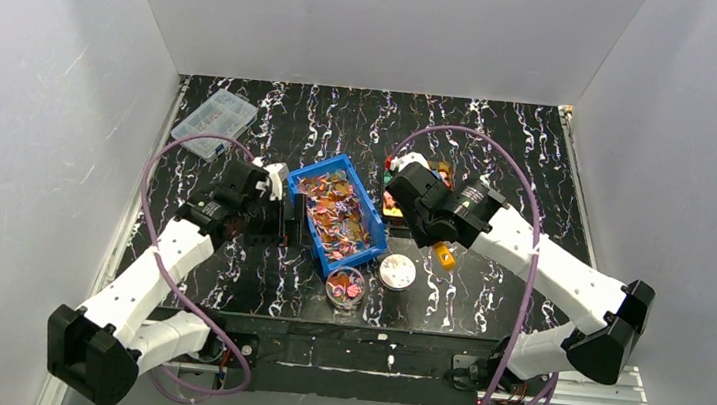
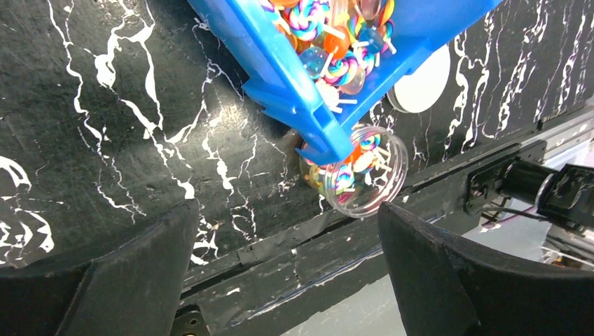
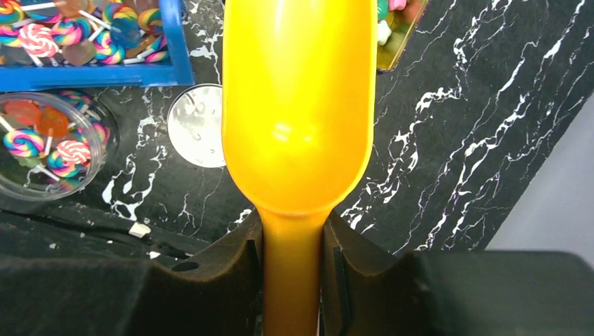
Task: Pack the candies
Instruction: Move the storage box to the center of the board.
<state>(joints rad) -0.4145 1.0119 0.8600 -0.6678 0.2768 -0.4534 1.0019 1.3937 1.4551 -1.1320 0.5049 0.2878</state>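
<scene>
Swirled lollipops and orange wrapped candies [image 1: 336, 212] fill a blue bin [image 1: 375, 229]; they also show in the left wrist view [image 2: 329, 28]. A clear round jar [image 1: 345, 289] at the bin's near corner holds some candies [image 3: 42, 140]. More coloured candies lie in a dark tray [image 1: 430, 173] behind the right arm. My left gripper [image 2: 287, 217] is open and empty, beside the bin's left side, with the jar [image 2: 364, 171] ahead of it. My right gripper [image 3: 292, 280] is shut on the handle of an empty orange scoop [image 3: 298, 105], held above the table right of the jar.
A white round lid [image 1: 396, 272] lies just right of the jar, left of the scoop [image 1: 444, 255]. A clear compartment box [image 1: 214, 122] sits at the back left. White walls enclose the black marbled table [image 1: 501, 147]. The front edge is close below the jar.
</scene>
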